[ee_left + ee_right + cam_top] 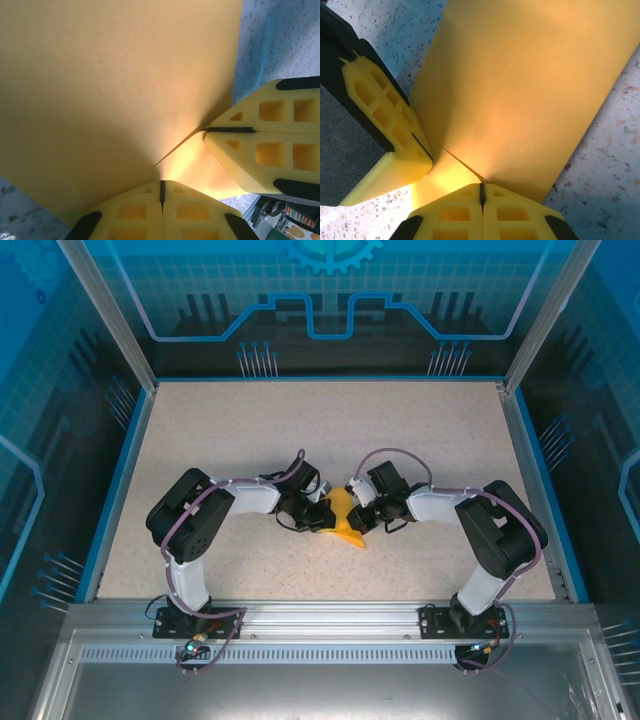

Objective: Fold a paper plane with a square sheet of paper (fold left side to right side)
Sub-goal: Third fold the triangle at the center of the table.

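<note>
At table (250, 440) centre, paper (348, 530) lies with long axis roughly 12–6. From 9 o'clock my left gripper (322, 515) pinches it, from 3 o'clock my right gripper (358, 508); jaws pressed together, both equally near.

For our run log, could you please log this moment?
left gripper: shut on paper | right gripper: shut on paper | grips: close together
</note>
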`<move>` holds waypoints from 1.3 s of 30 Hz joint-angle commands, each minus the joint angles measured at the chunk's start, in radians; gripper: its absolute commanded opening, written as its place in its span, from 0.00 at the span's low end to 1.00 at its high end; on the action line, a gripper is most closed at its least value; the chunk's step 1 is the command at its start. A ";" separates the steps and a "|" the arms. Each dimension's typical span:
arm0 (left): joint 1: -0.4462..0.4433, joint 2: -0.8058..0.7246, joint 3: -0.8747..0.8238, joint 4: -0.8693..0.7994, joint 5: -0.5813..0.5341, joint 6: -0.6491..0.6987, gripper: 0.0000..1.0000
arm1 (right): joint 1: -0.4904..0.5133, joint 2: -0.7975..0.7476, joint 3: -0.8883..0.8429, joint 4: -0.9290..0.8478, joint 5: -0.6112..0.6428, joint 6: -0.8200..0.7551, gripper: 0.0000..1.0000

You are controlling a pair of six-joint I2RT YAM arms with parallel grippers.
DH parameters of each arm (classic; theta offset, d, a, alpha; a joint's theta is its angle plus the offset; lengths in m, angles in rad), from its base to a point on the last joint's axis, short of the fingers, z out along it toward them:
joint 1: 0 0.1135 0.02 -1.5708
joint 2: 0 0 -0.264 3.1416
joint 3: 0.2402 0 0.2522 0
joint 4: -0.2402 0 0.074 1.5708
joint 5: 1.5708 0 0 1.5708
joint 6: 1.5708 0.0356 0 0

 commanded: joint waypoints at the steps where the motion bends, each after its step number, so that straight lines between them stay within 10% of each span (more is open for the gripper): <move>1: -0.006 0.043 -0.021 -0.047 -0.066 0.011 0.03 | 0.002 -0.007 0.032 -0.085 0.026 0.008 0.06; 10: -0.006 0.053 -0.035 -0.041 -0.077 0.010 0.02 | -0.034 -0.156 0.085 -0.200 0.045 0.012 0.33; 22: -0.007 0.038 -0.023 -0.060 -0.083 0.017 0.02 | -0.031 -0.114 0.028 -0.336 -0.317 0.187 0.15; 39: -0.006 0.052 -0.011 -0.067 -0.083 0.026 0.02 | -0.028 -0.008 0.011 -0.357 -0.236 0.188 0.15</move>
